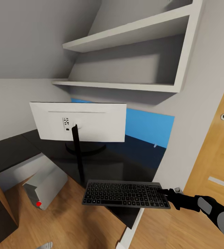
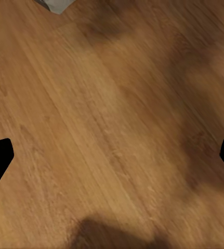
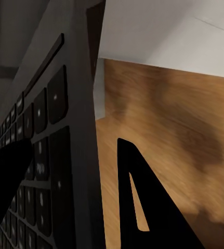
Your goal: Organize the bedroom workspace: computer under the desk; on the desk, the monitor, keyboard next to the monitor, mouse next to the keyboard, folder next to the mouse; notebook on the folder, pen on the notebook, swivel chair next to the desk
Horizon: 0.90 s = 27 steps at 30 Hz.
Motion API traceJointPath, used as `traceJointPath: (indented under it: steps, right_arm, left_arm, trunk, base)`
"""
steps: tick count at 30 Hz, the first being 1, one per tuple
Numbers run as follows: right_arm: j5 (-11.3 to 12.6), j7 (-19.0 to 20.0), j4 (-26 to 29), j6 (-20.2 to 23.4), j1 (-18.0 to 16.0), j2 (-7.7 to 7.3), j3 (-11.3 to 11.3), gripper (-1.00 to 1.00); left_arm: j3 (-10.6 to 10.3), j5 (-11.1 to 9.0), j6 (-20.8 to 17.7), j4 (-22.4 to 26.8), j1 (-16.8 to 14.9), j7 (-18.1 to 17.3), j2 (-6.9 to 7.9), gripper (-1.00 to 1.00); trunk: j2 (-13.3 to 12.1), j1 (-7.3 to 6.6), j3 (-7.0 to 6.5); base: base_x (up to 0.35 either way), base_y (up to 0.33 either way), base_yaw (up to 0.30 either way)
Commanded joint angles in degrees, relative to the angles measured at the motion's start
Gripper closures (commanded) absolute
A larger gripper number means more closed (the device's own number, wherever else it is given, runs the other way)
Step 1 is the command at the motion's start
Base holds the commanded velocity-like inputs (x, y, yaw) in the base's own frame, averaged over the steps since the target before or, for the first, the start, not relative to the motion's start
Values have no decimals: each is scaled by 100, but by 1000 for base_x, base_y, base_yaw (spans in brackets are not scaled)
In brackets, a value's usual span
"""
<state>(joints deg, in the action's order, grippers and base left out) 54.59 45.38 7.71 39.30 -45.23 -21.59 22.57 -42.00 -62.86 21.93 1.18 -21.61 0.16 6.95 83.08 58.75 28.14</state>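
Currently held: keyboard (image 1: pixel 126 194), one short end pinched in the right gripper (image 1: pixel 168 192) jaws, level over the table (image 1: pixel 101 162) front edge before the monitor (image 1: pixel 79 121); advisable to lower flat beside the monitor stand; left gripper (image 2: pixel 112 155) jaws spread, empty.

Keyboard (image 3: pixel 54 155) edge clamped btwn right pincer (image 3: pixel 75 207) fingers, wood floor (image 3: pixel 174 135) beyond

one monitor (image 1: pixel 79 121), one keyboard (image 1: pixel 126 194), one computer (image 1: pixel 46 185), one desk (image 1: pixel 15 152), two wall shelves (image 1: pixel 125 58)
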Motion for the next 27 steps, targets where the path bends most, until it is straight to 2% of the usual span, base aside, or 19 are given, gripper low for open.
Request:
traceJointPath:
  steps: [1,9,16,21,26,27]
  right_arm:
    - [34,6,5,18,-4,-3,25,100]
    - [33,49,51,-29,-4,-3,26,100]
    - [42,67,481,-36,-4,20,11,100]
    - [50,67,791,-37,-4,151,9,100]
    - [58,68,951,-41,-4,473,8,100]
    - [59,68,1031,-43,-4,593,9,100]
  left_arm:
    - [-50,-51,10,5,-1,2,1,-100]
    - [-54,-51,5,5,-1,2,-1,-100]
    - [-56,-51,4,5,-1,2,-6,-100]
    - [-65,-46,4,5,-1,2,-27,-100]
    - [-67,-43,4,5,-1,2,-80,-100]
    - [-67,-43,4,5,-1,2,-91,-100]
  trunk:
    - [-38,-23,-12]
    - [-359,-199,-156]
    - [-640,-352,-282]
    - [-841,-462,-371]
    - [-1041,-572,-461]
    - [-1081,-594,-479]
  base:
    - [0,0,0]
    - [0,0,0]
    - [0,0,0]
    - [0,0,0]
    - [0,0,0]
    - [0,0,0]
